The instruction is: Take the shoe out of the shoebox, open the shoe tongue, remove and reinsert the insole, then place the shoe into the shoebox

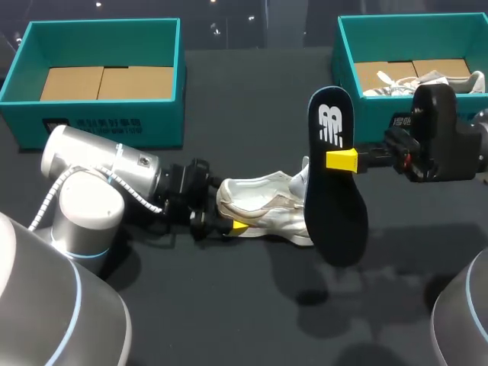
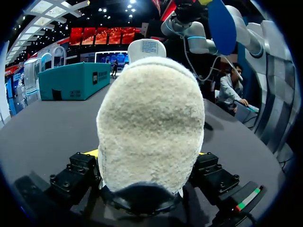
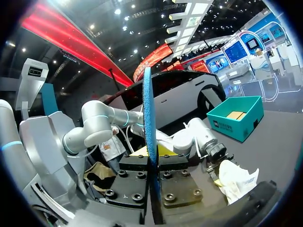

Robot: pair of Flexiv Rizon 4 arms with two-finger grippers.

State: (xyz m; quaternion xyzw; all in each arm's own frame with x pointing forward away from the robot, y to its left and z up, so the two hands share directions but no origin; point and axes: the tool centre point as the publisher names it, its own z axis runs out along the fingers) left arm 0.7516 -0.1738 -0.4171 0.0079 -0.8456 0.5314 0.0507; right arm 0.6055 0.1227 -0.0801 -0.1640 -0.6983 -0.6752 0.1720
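Observation:
A white shoe [image 1: 263, 206] stands upright on the black table, heel toward my left arm. My left gripper [image 1: 222, 207] has the heel between its widely spread fingers, which press it from both sides; in the left wrist view the fuzzy heel lining [image 2: 151, 127] fills the space ahead of the gripper [image 2: 149, 155]. My right gripper [image 1: 341, 159] is shut on a dark insole [image 1: 335, 191], held upright in the air over the shoe's toe end. In the right wrist view the insole [image 3: 147, 118] stands edge-on between the shut fingers [image 3: 155, 158], with the shoe [image 3: 236, 177] below.
A teal shoebox [image 1: 99, 122] with a bare cardboard floor stands at the back left. A second teal shoebox [image 1: 381, 114] at the back right holds another white shoe [image 1: 427, 78]. The near table is bare black surface.

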